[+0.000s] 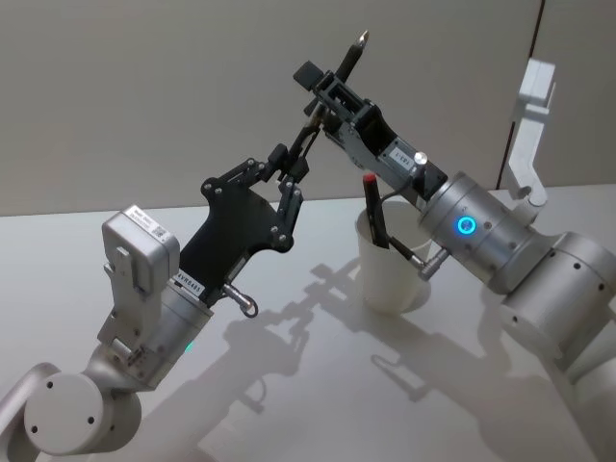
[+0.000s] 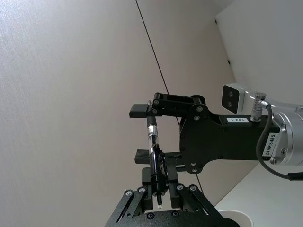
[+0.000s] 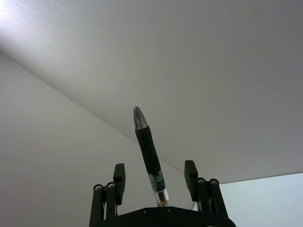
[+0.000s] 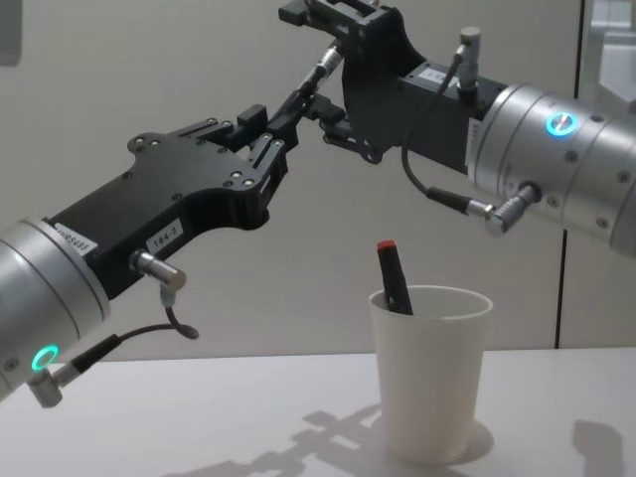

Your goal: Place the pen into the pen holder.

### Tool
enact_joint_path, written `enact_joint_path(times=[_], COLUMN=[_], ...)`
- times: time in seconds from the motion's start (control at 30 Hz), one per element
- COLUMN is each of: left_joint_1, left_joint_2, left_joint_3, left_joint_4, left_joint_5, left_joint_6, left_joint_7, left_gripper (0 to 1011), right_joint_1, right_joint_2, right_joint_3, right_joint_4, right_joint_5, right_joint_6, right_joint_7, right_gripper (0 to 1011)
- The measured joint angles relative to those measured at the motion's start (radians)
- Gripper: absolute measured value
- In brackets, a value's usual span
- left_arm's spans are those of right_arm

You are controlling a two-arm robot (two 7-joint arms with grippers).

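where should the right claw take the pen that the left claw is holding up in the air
On the barrel just behind the black grip sleeve, closing across the shaft from both sides. The pen is thin and straight, the left claw pinches its tail end, and the right claw has its open fingers straddling that stretch.

— What sort of place was it?
— A lab or test room, it seemed: a white table [image 1: 289, 385], plain beige wall panels [image 1: 144, 87] behind (one dark seam), no furnishings or household items except a white cup with a pen in it.
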Motion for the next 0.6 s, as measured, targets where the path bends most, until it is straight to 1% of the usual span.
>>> enact_joint_path(times=[0.1,0.23,0.3,0.37,0.4,0.43,0.53,0.57,0.6], left_joint_1=[0.000,0.000,0.000,0.000,0.000,0.000,0.000,0.000,0.000], left_joint_2=[0.000,0.000,0.000,0.000,0.000,0.000,0.000,0.000,0.000], left_joint_3=[0.000,0.000,0.000,0.000,0.000,0.000,0.000,0.000,0.000], left_joint_4=[0.000,0.000,0.000,0.000,0.000,0.000,0.000,0.000,0.000], left_joint_5=[0.000,0.000,0.000,0.000,0.000,0.000,0.000,0.000,0.000], left_joint_6=[0.000,0.000,0.000,0.000,0.000,0.000,0.000,0.000,0.000], left_joint_7=[0.000,0.000,0.000,0.000,0.000,0.000,0.000,0.000,0.000], left_gripper=[185,186,186,186,186,186,186,185,185], right_joint_1=[0.001,0.002,0.003,0.003,0.004,0.004,0.004,0.004,0.004], right_joint_2=[0.000,0.000,0.001,0.000,0.000,0.000,0.001,0.001,0.001], right_joint_3=[0.000,-0.001,-0.001,-0.001,-0.001,-0.001,-0.002,-0.002,-0.002], right_joint_4=[0.001,0.001,0.002,0.002,0.002,0.002,0.002,0.003,0.003], right_joint_5=[-0.001,-0.004,-0.005,-0.006,-0.006,-0.006,-0.007,-0.007,-0.007], right_joint_6=[0.000,-0.001,-0.001,-0.001,-0.001,-0.001,-0.001,-0.001,-0.001], right_joint_7=[0.001,0.002,0.002,0.002,0.003,0.003,0.003,0.003,0.003], right_gripper=[719,579,538,458,446,375,313,254,242])
